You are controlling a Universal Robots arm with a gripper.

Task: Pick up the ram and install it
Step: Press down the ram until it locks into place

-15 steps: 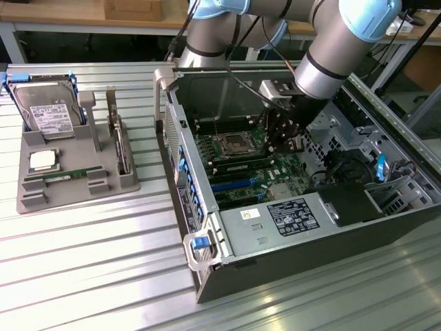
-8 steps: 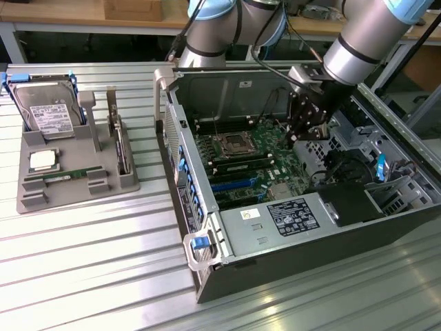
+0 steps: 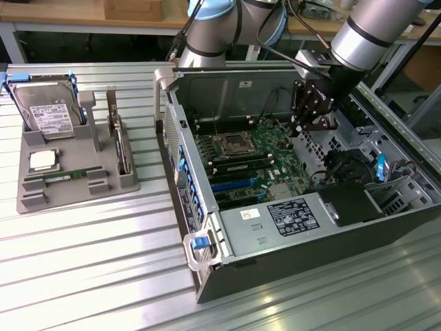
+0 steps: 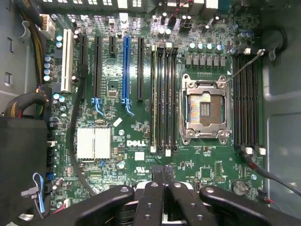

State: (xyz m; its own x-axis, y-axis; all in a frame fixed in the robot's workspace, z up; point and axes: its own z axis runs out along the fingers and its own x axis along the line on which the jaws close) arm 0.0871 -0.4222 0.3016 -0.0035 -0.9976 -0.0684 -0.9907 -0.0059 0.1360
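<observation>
My gripper (image 3: 311, 117) hangs over the open computer case (image 3: 227, 272), above the motherboard (image 3: 251, 155), and my fingers (image 4: 162, 181) are pressed shut with nothing between them. The ram (image 3: 67, 177) is not in my reach: it lies well apart, flat in a slot of the grey holder tray (image 3: 31, 200) at the exterior view's left, a thin green stick with a pale label near its middle. Its long axis runs across the tray, from the exterior view's left to its right, tilted only a little, and it sits just below the square silver processor (image 3: 43, 160) and in front of the hard drive (image 3: 48, 114), which stands in the tray's back pocket showing a white label whose print I cannot read. Under my wrist the green board carries the word DELL (image 4: 137, 142) in white, just beside the silver heatsink (image 4: 93, 142). The CPU socket (image 4: 205, 109) lies open in its metal frame, and long black memory slots (image 4: 164, 96) run beside it, parallel to one another; a second bank of slots (image 4: 246, 99) lies on the socket's other side. A blue expansion slot (image 4: 125, 70) stands among black ones. The power supply (image 3: 293, 217) bears a dark label, too small to read.
</observation>
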